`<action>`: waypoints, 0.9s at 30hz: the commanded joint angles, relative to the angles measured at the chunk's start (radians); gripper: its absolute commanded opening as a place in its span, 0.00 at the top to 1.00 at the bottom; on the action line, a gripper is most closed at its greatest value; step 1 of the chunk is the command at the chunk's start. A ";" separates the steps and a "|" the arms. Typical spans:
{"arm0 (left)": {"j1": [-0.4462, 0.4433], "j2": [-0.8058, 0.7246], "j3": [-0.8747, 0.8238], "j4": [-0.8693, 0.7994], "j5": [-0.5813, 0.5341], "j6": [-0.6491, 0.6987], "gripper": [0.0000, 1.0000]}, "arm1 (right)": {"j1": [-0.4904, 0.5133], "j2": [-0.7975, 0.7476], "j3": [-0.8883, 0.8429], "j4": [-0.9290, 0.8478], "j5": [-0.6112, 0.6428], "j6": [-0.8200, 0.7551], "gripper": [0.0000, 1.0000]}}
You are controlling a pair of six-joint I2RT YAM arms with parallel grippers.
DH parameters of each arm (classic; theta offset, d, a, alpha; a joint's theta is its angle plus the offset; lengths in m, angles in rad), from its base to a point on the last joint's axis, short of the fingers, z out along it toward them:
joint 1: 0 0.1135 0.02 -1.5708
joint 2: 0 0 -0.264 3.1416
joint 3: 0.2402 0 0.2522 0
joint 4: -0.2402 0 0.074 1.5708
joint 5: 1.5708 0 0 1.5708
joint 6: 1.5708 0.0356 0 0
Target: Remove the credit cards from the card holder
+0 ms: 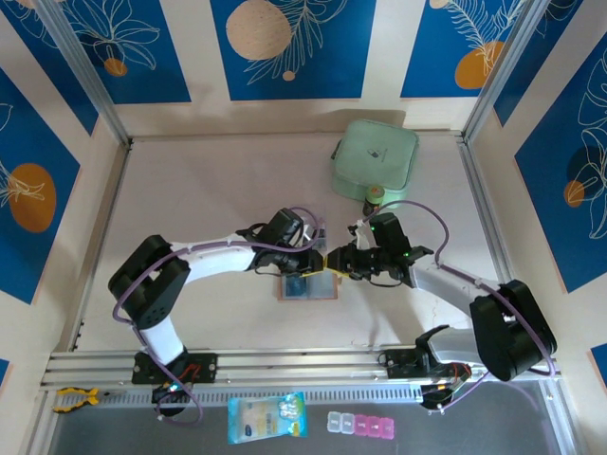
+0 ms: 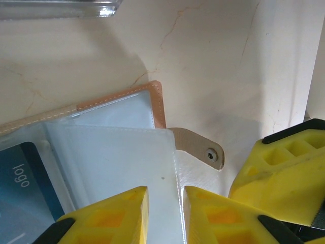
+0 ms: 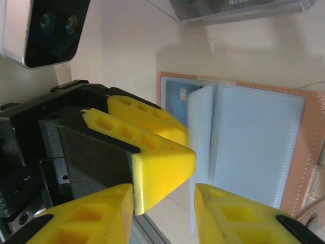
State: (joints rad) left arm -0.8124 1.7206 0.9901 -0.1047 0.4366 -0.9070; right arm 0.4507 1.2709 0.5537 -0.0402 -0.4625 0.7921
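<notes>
The salmon-tan card holder lies open on the table between my two grippers. Its snap tab points to the right in the left wrist camera. A blue credit card sits in a clear pocket of the holder, and its corner also shows under a sleeve. My left gripper is open a little, with the edge of a clear sleeve page running up the gap. My right gripper is open beside it, with a raised sleeve page and one left fingertip in its gap. The grey card is hidden.
A clear plastic rectangle lies just beyond the holder. The mint-green zip pouch sits at the back right. A pale packet and a pill box lie below the rail at the near edge. The two grippers are close together.
</notes>
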 commanded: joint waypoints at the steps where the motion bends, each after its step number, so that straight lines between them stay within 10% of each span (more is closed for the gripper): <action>1: -0.009 0.012 0.046 -0.010 0.008 0.028 0.74 | 0.000 -0.014 -0.002 -0.053 0.004 -0.019 0.63; 27: 0.116 -0.156 -0.197 0.024 0.000 0.058 0.85 | 0.138 0.177 0.138 -0.077 0.067 0.015 0.67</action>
State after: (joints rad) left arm -0.7147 1.6047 0.8249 -0.0864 0.4370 -0.8772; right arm 0.5648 1.4139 0.6487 -0.0849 -0.4149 0.7982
